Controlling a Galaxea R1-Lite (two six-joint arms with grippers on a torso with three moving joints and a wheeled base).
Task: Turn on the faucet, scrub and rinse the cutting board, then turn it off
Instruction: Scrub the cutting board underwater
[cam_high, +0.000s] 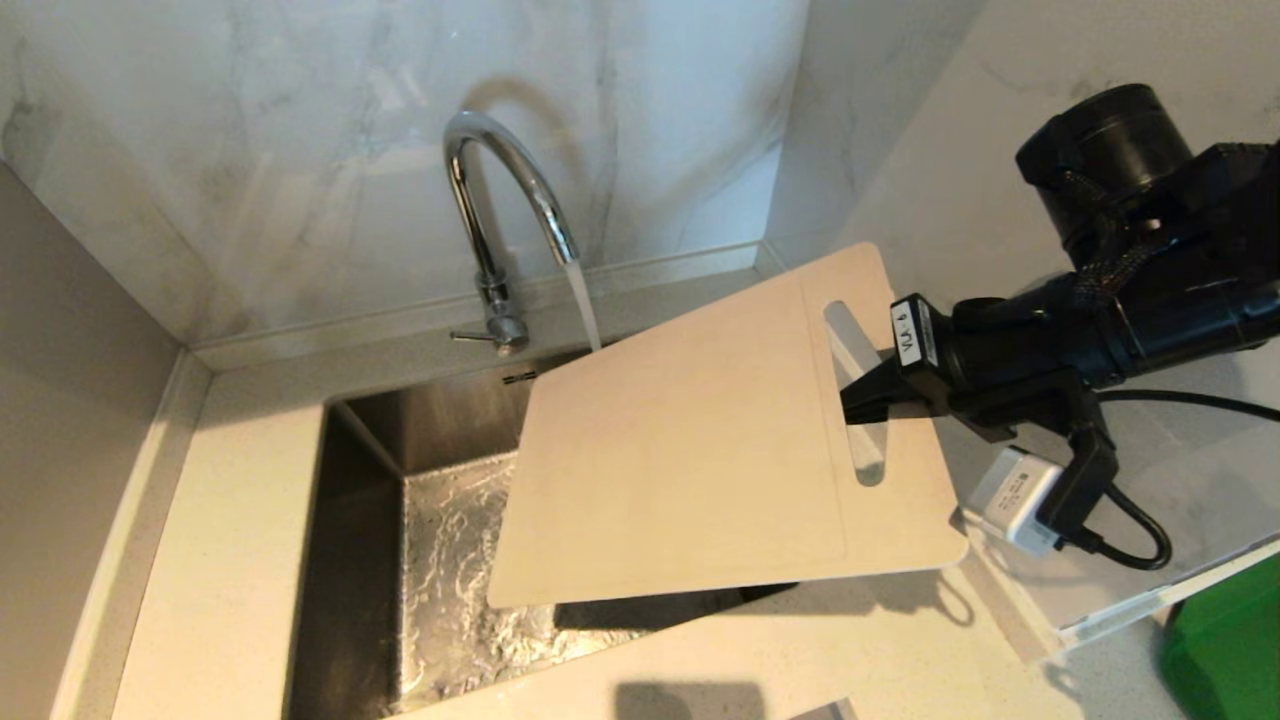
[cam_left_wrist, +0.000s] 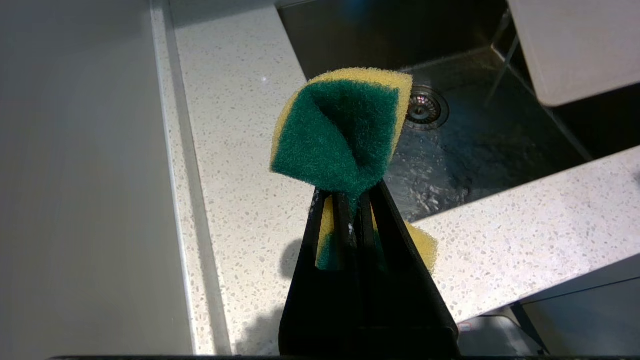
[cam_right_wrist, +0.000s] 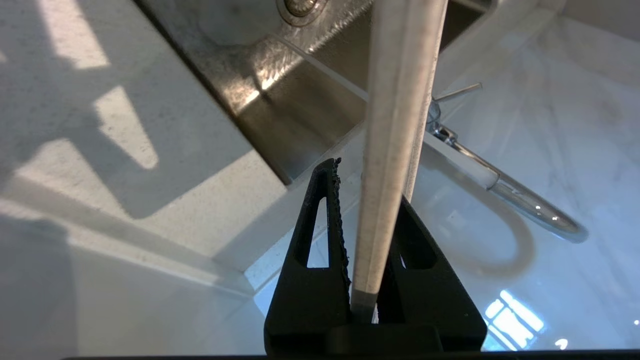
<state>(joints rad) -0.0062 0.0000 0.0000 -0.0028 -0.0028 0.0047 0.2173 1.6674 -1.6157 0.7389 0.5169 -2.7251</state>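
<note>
Water is already running in a thin stream from the arched spout of the tall, shiny chrome gooseneck faucet (cam_high: 500, 200), so the first step looks done; its thin side lever sticks out at the base. The large, flat, cream-beige plastic cutting board (cam_high: 700, 440) with rounded corners and a long handle slot is held tilted in the air over the right part of the stainless steel sink (cam_high: 370, 440), its far corner just beside the stream; whether the water strikes it cannot be told. The right claw (cam_high: 868, 396) pinches the board at the slotted end, one finger on each face, as the right wrist view shows edge-on. The left claw (cam_left_wrist: 350, 200) is pressed together on a small green-and-yellow sponge (cam_left_wrist: 340, 130), folded so the green scouring side faces out, and it hangs above the speckled pale stone counter (cam_left_wrist: 240, 150) at the sink's left rim, well apart from the board. By my reading the scrubbing has yet to begin or is between strokes: sponge and board must meet, then rinsing, then the lever must be shut off. As for the sink, its basin holds a rippling film of water running toward the round metal drain (cam_left_wrist: 425, 106), and nothing else shows in it.
</note>
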